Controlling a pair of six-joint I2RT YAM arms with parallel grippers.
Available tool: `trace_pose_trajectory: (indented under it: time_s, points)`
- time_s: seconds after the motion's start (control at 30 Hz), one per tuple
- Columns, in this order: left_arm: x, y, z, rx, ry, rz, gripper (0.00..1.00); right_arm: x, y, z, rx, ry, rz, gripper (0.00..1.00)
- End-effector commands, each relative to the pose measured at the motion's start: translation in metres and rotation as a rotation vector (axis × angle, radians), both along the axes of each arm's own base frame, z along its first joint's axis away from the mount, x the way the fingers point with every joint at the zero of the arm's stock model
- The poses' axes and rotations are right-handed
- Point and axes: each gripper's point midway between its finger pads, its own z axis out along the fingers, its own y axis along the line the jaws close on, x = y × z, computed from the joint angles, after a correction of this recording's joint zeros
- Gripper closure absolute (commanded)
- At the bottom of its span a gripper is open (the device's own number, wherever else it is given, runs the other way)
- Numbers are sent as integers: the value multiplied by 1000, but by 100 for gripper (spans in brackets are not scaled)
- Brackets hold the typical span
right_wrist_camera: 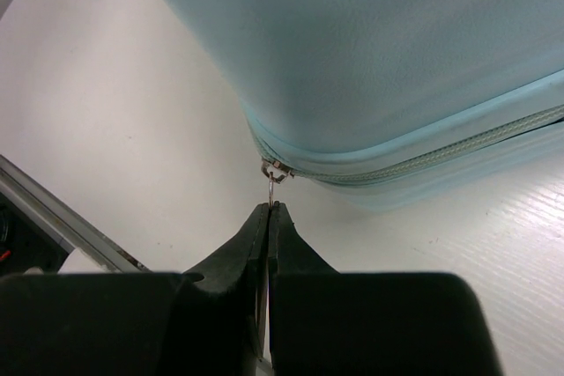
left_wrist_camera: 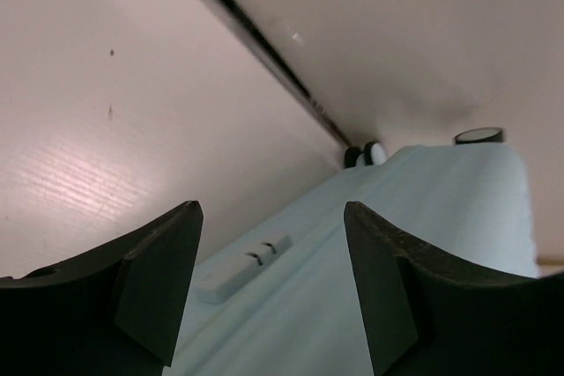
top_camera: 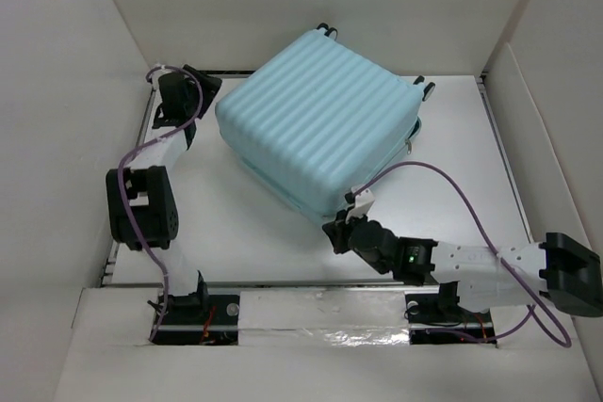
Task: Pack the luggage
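One luggage point(right_wrist_camera: 379, 50) zip pull point(right_wrist_camera: 271, 187) inside right pincer point(right_wrist_camera: 268, 209)

ROBOTICS LAB, TEST CELL: The left arm point(top_camera: 141, 204) and the right arm point(top_camera: 471, 265) stand bolted side by side along a metal rail point(top_camera: 283, 286) at the near edge of a white table point(top_camera: 254, 233). Plain white panels point(top_camera: 57, 91) box the table in (purple cables point(top_camera: 419, 165) loop along both arms), and silver tape point(top_camera: 320, 336) runs across the front ledge.
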Motion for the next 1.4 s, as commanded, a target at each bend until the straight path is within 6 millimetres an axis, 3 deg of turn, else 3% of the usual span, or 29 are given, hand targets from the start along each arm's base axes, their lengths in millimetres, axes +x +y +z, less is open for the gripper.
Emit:
trace_pose_trajectory:
  time_s: [0.0,0.07,0.1,0.2,0.27,0.37,0.4,0.43,0.5,0.53,0.63,0.67,0.7,0.73,0.77,0.8,0.87,0.9,0.93,0.97,1.0,1.07,1.1,1.13,1.17,1.2,1.27,1.3,1.37]
  points:
    - [11,-19,1,-1,22,-122,36,-37,29,24,126,37,171,100]
    - [15,-24,-6,-11,23,-147,37,-38,24,22,103,51,166,68]
    - [15,-26,-14,-18,32,-162,37,-39,16,14,62,72,151,44]
    - [18,-27,-19,-15,26,-168,37,-31,-13,9,32,77,72,25]
    - [18,-27,-19,-19,18,-168,37,-20,-38,-5,2,96,-6,29]
    - [13,-30,-20,-49,-12,-173,37,11,-80,-5,37,111,-186,58]
    - [12,-36,-22,-51,-12,-181,38,18,-94,-3,58,110,-240,76]
    - [11,-42,-21,-48,-18,-191,38,36,-112,1,76,98,-329,81]
    - [11,-44,-21,-28,-21,-184,39,58,-128,11,107,48,-385,89]
    - [10,-50,-22,-25,-24,-194,40,81,-152,15,106,26,-470,89]
    - [1,-64,-23,-44,-40,-216,42,119,-169,42,116,-49,-489,91]
    - [-3,-69,-23,-54,-46,-224,42,138,-191,35,86,-37,-558,91]
    - [-14,-69,-33,-78,-28,-216,43,150,-194,43,91,-61,-551,88]
    - [-19,-73,-29,-93,-63,-217,46,160,-200,45,92,-71,-557,86]
    - [-25,-72,-29,-106,-81,-209,46,175,-203,38,71,-49,-562,83]
    - [-44,-76,-42,-127,-65,-201,47,190,-213,42,83,-71,-580,80]
    - [-58,-84,-42,-133,-100,-201,48,214,-201,30,61,-36,-498,70]
    - [-73,-89,-52,-130,-84,-199,48,222,-196,29,60,-25,-464,68]
    - [-79,-91,-51,-130,-102,-198,48,226,-181,28,71,-8,-385,64]
    - [-85,-94,-53,-124,-106,-201,48,238,-174,41,79,-29,-357,62]
    - [-94,-90,-64,-116,-85,-186,49,246,-164,25,64,7,-325,61]
    - [-108,-100,-55,-96,-117,-210,49,249,-139,24,61,15,-217,58]
    - [-118,-97,-66,-80,-95,-189,49,256,-129,35,69,-8,-179,58]
    - [-126,-96,-54,-75,-127,-183,49,256,-115,26,59,15,-125,57]
    - [-138,-94,-53,-64,-139,-172,49,262,-110,33,58,5,-102,57]
    - [-143,-95,-62,-58,-119,-176,49,259,-103,24,49,28,-85,57]
    - [-156,-92,-49,-58,-162,-176,49,267,-92,30,52,19,-53,57]
    - [-164,-90,-55,-50,-152,-174,49,269,-90,31,52,22,-45,57]
    - [-175,-85,-46,-36,-174,-165,49,278,-95,37,56,20,-63,57]
